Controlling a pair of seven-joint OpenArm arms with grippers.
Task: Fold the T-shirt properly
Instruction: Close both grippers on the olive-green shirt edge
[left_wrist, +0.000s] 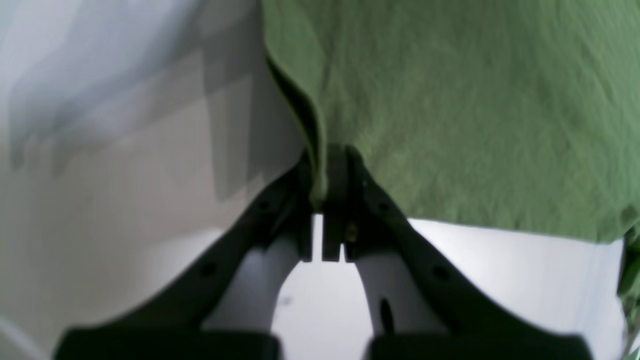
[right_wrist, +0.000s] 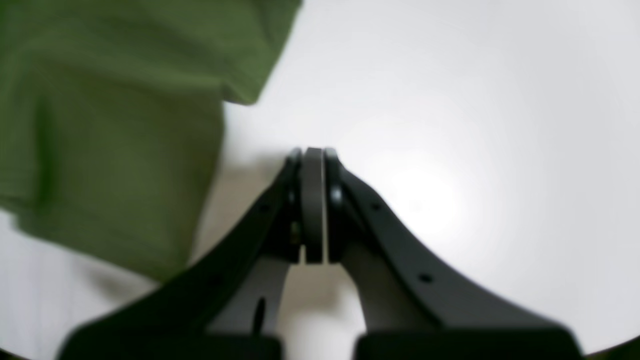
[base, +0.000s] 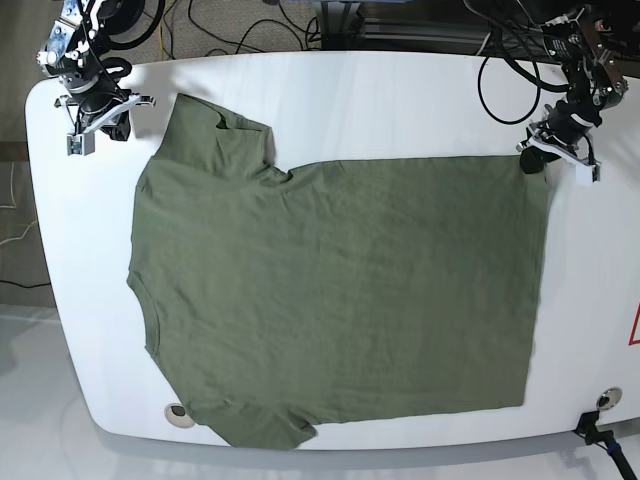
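Note:
The olive-green T-shirt (base: 340, 290) lies flat on the white table (base: 350, 90). Its neck is toward the left, its hem toward the right, and one sleeve (base: 220, 125) reaches to the back left. My left gripper (base: 537, 158) is at the hem's far right corner. In the left wrist view this gripper (left_wrist: 325, 170) is shut on the T-shirt's edge (left_wrist: 450, 110), with fabric pinched between the fingers. My right gripper (base: 95, 125) is at the table's back left, apart from the sleeve. In the right wrist view it (right_wrist: 313, 155) is shut and empty over bare table, with the T-shirt (right_wrist: 110, 125) to its left.
Cables (base: 500, 50) hang behind the table's back edge. A small round fitting (base: 177, 411) sits near the front left edge and a black fitting (base: 603, 400) near the front right corner. Bare table strips run along the left, right and back of the shirt.

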